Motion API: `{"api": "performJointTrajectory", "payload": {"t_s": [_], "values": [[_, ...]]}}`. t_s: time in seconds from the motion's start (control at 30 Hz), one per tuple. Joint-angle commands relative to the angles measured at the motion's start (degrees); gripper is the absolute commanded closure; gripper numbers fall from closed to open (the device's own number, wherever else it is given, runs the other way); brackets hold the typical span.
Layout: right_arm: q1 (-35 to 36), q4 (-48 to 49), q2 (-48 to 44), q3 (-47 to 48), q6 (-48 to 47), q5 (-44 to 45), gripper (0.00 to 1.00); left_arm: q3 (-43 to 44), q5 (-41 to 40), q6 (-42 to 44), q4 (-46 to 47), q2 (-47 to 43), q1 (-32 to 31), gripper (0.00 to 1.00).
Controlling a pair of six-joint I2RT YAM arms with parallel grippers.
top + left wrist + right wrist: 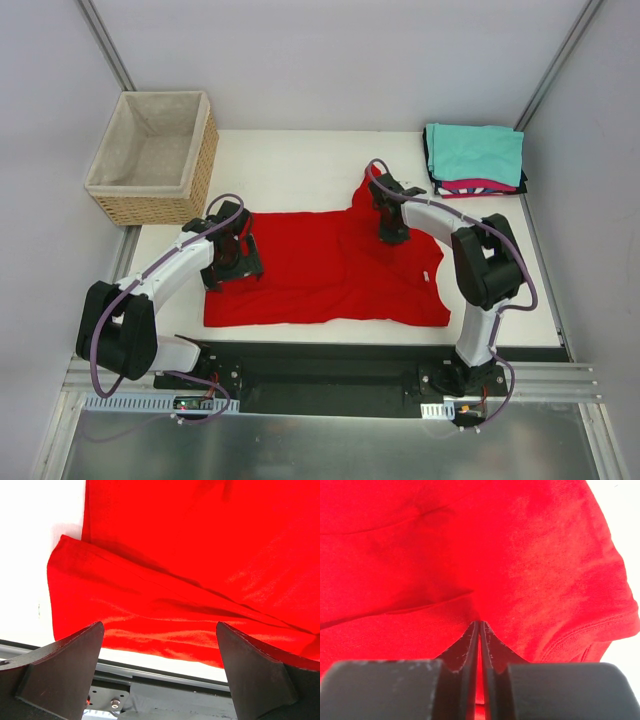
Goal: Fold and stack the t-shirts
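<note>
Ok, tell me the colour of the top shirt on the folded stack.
Teal. The top shirt shows best in the top external view.

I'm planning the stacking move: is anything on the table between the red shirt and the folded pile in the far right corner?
Nothing visible. Only bare table separates the red shirt from the folded pile. The right gripper pinches the shirt itself; the basket sits far left.
</note>
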Motion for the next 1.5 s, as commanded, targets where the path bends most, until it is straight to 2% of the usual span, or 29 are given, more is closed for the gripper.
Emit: {"api": "performJointTrajectory", "payload": {"t_s": [0.0, 0.07, 0.4, 0.93, 1.47], "values": [[-0.24, 0.72, 0.85, 0.56, 0.44, -0.74, 0.97, 1.53, -1.22, 0.56, -1.01, 0.18, -0.64, 0.05], [-0.15, 0.72, 0.94, 0.56, 0.53, -0.83, 0.99, 1.53, -1.22, 0.56, -1.18, 0.09, -0.64, 0.05], [-0.24, 0.64, -1.25, 0.38, 0.45, -0.22, 0.99, 1.7, -1.31, 0.56, -1.27, 0.0, -0.64, 0.05], [-1.2, -3.06, -4.25, 6.88, -1.05, 2.68, 0.99, 1.53, -1.23, 0.73, -1.27, 0.0, -0.64, 0.05], [-4.19, -4.73, 3.13, 15.23, -1.75, 1.19, 0.99, 1.53, -1.66, 1.08, -1.45, -0.09, -0.64, 0.05]]}}
